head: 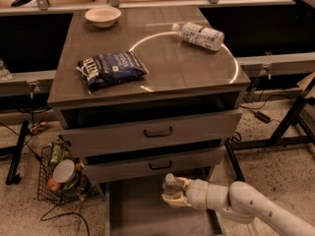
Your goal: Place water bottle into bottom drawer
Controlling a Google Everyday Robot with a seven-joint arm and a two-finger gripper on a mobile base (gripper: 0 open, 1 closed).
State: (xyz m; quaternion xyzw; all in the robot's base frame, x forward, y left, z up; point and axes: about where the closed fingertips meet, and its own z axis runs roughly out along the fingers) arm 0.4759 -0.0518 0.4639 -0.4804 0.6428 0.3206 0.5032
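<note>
Jaws: closed around the water bottle [171,186], pinching its lower body. Bottle upright, white cap on top. The jaws sit low in the view, just in front of the middle drawer [123,170] and at 6 o'clock from its handle.

Arm [256,206]: white, reaches in from 4 o'clock and runs almost level to the bottle.

Bottom drawer [140,213]: pulled out, grey floor bare where visible. Bottle and jaws hang over its rear right part. I cannot tell whether the bottle's base touches the floor; it looks held a little above it.

Status, my judgement:
- Done: bottle picked up, drawer open, bottle carried over the drawer.
- Left: lower it to the floor, let go, draw the arm back out toward 4 o'clock.
- Roughly the last stretch of the task.
- Risk: an upright ribbed bottle may tip when let go.

Surroundings, outward:
- Top drawer [197,128] at 12 o'clock of the jaws, slightly open.
- Wire basket [45,191] of groceries on the floor at 9 o'clock.
- Tabletop [182,68] carries a dark snack bag [110,69] at 11 o'clock, a second bottle with a white label [199,35] lying on its side at 12 to 1 o'clock, and a white bowl [102,15] far back at 11 o'clock. None of these belongs to the task.
</note>
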